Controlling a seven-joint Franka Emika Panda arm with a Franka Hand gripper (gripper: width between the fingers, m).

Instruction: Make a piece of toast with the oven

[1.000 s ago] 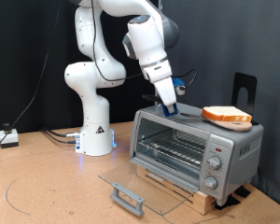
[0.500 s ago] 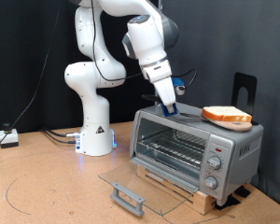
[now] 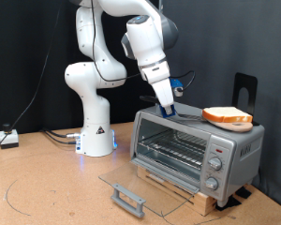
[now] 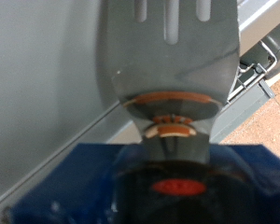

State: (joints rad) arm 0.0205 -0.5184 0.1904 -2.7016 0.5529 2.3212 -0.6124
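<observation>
Wooden tabletop (image 3: 47, 187) bears the oven (image 3: 197, 150); fingers (image 3: 170, 110) clamp a spatula (image 4: 173, 56)

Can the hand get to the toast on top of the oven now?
Probably yes. The hand is just above the oven top, and the toast lies on the same top, towards the exterior view's right, with nothing between. But the hand grips a spatula.

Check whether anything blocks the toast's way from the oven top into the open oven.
Nothing visible blocks it. The piece of toast lies on a plate atop the oven, whose glass door is dropped open, baring the wire rack. The gripper, holding a grey spatula, is beside the toast toward the exterior view's left.
</observation>
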